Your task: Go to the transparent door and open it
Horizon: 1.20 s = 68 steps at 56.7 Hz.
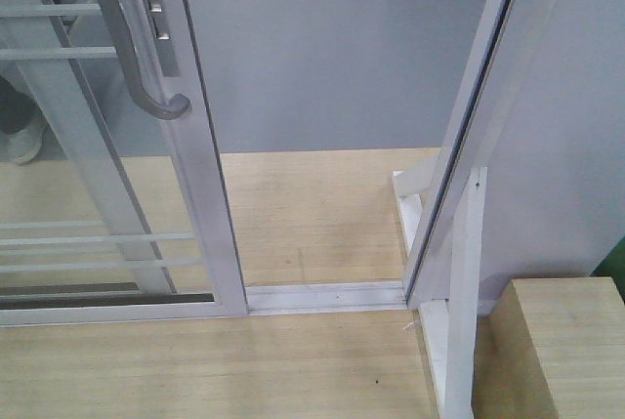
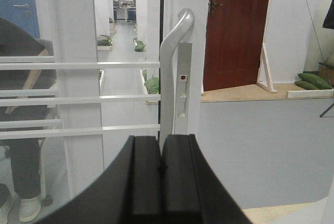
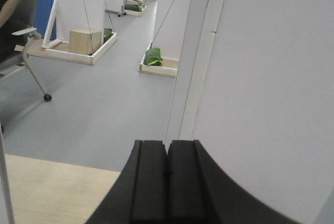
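The transparent door (image 1: 88, 204) stands at the left of the front view, a glass panel with thin horizontal bars in a white frame. Its curved grey handle (image 1: 132, 43) and lock plate (image 1: 158, 14) sit on the right stile. A wide gap lies between the door's edge and the white jamb (image 1: 469, 146). In the left wrist view the handle (image 2: 169, 72) rises just beyond my left gripper (image 2: 160, 138), which is shut and holds nothing. My right gripper (image 3: 167, 143) is shut too, with nothing in it, facing the jamb (image 3: 195, 57) and a grey-white wall.
The floor track (image 1: 322, 294) crosses the opening. A wooden box (image 1: 562, 341) stands at the lower right beside a white brace (image 1: 459, 321). A seated person (image 2: 23, 109) is behind the glass. A wheeled chair (image 3: 23, 51) and green bags (image 3: 153, 57) lie on the grey floor beyond.
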{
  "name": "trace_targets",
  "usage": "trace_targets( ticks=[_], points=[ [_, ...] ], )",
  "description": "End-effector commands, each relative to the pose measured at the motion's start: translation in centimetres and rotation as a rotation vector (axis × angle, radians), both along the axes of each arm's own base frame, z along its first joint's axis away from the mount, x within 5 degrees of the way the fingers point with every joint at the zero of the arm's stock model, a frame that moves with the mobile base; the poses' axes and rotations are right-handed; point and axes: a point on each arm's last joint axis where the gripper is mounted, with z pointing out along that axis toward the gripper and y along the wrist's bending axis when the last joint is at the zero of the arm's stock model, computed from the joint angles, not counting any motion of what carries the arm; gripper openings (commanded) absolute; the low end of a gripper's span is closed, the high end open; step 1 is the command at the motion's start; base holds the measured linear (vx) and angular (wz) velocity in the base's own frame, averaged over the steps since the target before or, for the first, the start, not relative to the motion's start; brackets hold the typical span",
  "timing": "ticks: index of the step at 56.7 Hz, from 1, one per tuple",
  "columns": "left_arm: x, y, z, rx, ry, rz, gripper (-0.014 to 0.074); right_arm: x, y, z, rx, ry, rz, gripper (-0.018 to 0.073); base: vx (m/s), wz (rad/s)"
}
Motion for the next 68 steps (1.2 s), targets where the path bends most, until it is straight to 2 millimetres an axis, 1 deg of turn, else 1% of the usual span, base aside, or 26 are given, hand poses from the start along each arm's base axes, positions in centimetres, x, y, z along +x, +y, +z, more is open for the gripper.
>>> trace_targets(
  ticks=[1, 42, 46, 53, 57, 68],
  points=[
    [-0.1, -0.1, 1.7, -0.019, -0.101, -0.012, 0.0000, 0.1, 0.0, 1.2, -0.024, -0.063, 0.002, -0.0003, 0.00, 0.00],
    [-0.3, -0.1, 1.6, -0.003, -0.108, -0.011, 0.0000, 0.0, 0.0, 1.1, -0.025, -0.057, 0.000, -0.0003, 0.00, 0.00],
    [-0.2, -0.1, 0.4, 0.000, -0.066, -0.010, 0.0000, 0.0, 0.0, 1.1, -0.026, -0.057, -0.001, -0.0003, 0.00, 0.00],
    [-0.3, -0.1, -3.5, -0.011, 0.007, -0.012, 0.0000, 0.0, 0.0, 1.1, -0.026, -0.057, -0.001, -0.0003, 0.00, 0.00],
    [-0.7, 0.0, -5.3, -0.012, -0.010, -0.015, 0.0000, 0.0, 0.0, 1.1, -0.026, -0.057, -0.001, -0.0003, 0.00, 0.00],
    [-2.2, 0.1, -8.9, -0.014, -0.098, -0.019, 0.0000, 0.0, 0.0, 1.1, -0.025, -0.057, 0.000, -0.0003, 0.00, 0.00]
  ],
)
